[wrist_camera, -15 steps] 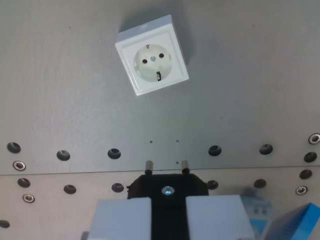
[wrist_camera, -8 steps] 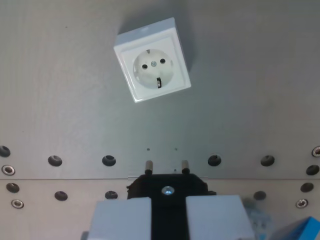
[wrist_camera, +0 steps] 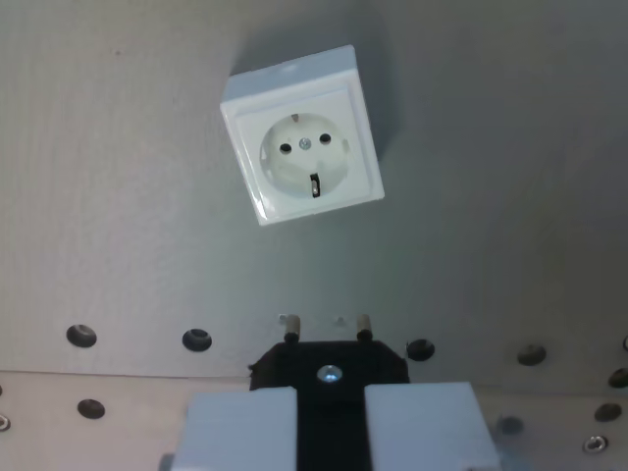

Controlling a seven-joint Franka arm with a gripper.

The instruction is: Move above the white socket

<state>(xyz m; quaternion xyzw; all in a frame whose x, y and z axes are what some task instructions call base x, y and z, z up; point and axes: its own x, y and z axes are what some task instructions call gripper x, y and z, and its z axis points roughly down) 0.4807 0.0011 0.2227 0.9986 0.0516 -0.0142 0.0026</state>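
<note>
**White socket sits high in the wrist view, plug held low at centre**

Starting at the wrist view's left: the grey matte metal table plate (wrist_camera: 108, 196) spreads wide and plain, and low down a row of dark round holes (wrist_camera: 81, 336) runs across it, with a second hole just beside it toward the centre. Below that row a seam crosses the plate, and one more hole shows under it near the left edge.

Moving to the centre: here is the square white plastic wall socket (wrist_camera: 301, 135), lying flat on the plate in the upper half of the picture, turned a little so its corners tilt off the frame's edges. Its round recessed face shows two dark pin holes, a small screw between them and a dark earth clip below. A soft shadow falls behind its upper right edge.

Straight beneath it, at the bottom edge, comes the gripper (wrist_camera: 331, 422). Its two pale grey block-shaped fingers (wrist_camera: 238, 428) are clamped on a black plastic plug (wrist_camera: 330, 365), with the plug body filling the gap between them. Two short metal pins stick up from the plug toward the socket, and a shiny screw head glints on its face. Plug and socket are well apart in the picture, with bare plate between them.

Over to the right: more dark holes continue the row, and a small screw shows near the bottom right corner.
</note>
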